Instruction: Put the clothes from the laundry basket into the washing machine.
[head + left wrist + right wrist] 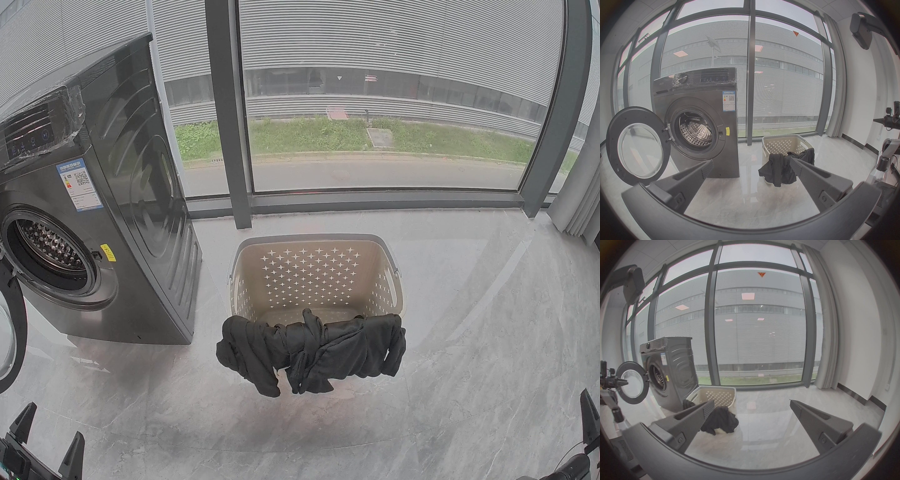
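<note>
Nothing is loaded yet: dark clothes (pixel 312 353) are hanging over the laundry basket (pixel 312 239) rim, centre frame. The washing machine (pixel 144 187), left, is standing open. Left gripper (pixel 751 160) and right gripper (pixel 752 402) are hanging spread, grasping nothing.

A glossy pale grey marble-look floor (pixel 475 350) runs to a tall glass window wall (pixel 387 94) framed by dark grey metal posts (pixel 228 125). Outside lie a grey road (pixel 375 172), a green grass strip (pixel 312 134) and a grey ribbed building (pixel 375 37). A light grey pleated curtain (pixel 578 200) hangs beside a plain white wall (pixel 859 333).
</note>
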